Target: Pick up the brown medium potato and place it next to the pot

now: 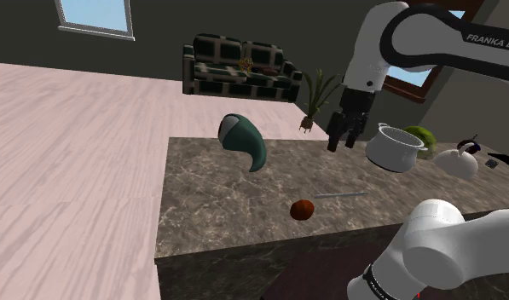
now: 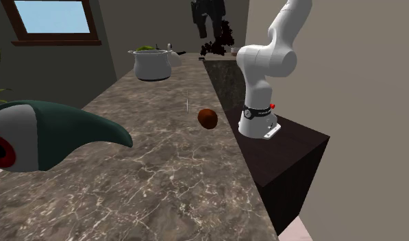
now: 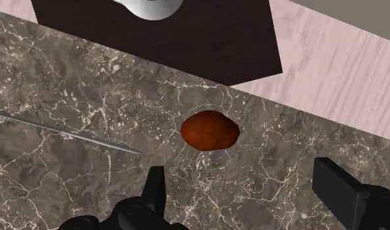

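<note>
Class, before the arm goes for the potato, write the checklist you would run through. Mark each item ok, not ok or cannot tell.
1. The gripper is open: ok, its fingers stand apart.
2. The potato is free to grasp: ok, it lies alone on the counter with nothing touching it.
3. The thin metal rod is out of the way: ok, it lies apart from the potato.
4. The gripper is down at the potato: not ok, it hangs high above the counter, and the potato is ahead of the fingers, not between them.
5. There is room beside the pot: ok, bare counter shows on its potato side.
</note>
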Robot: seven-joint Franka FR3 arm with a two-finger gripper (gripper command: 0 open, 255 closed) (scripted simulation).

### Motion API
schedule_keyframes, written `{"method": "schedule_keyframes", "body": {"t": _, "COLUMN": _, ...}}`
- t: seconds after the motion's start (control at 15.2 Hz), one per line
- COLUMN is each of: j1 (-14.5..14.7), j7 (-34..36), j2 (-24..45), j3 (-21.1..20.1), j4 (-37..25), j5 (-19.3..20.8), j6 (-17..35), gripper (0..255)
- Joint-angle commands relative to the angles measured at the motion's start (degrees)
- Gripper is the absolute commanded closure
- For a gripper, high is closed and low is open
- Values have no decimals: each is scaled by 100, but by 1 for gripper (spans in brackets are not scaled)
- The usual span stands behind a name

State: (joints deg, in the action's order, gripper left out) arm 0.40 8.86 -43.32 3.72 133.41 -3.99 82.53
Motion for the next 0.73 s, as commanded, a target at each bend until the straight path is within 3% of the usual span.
{"method": "schedule_keyframes", "body": {"t": 0.0, "j1": 0, "j7": 0, "j2": 0, "j3": 0, "j4": 0, "j5": 0, "j6": 0, "gripper": 0}}
{"method": "schedule_keyframes", "body": {"t": 0.66, "j1": -1192, "j7": 3611, "j2": 135, "j3": -919, "j4": 1837, "j5": -773, "j6": 2059, "gripper": 0}}
